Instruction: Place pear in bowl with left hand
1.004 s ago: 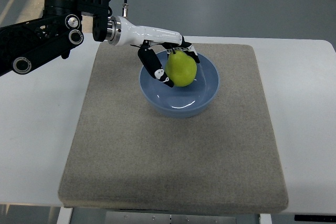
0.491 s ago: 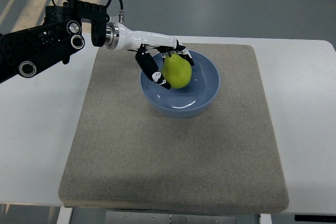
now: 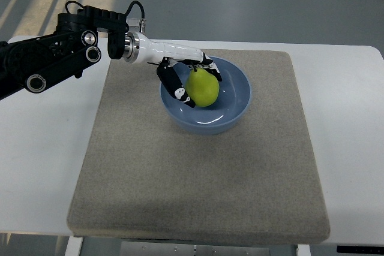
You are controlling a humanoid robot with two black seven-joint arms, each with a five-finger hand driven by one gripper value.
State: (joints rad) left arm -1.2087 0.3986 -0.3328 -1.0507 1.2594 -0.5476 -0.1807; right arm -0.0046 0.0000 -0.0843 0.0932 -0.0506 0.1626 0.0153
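A yellow-green pear [image 3: 203,88] sits low inside the blue bowl [image 3: 235,109] on the mat. My left hand [image 3: 191,82] reaches in over the bowl's left rim, its black-and-white fingers [image 3: 177,88] curled around the pear's left and top sides. The pear seems to touch the bowl's inner floor. The arm runs in from the upper left edge. The right arm does not show.
The bowl stands on a grey-brown mat [image 3: 198,184] that covers most of the white table [image 3: 42,160]. Grey floor lies beyond the table's far edge.
The hand and pear have shifted a little left and lower into the bowl. The fingers stay wrapped around the pear.
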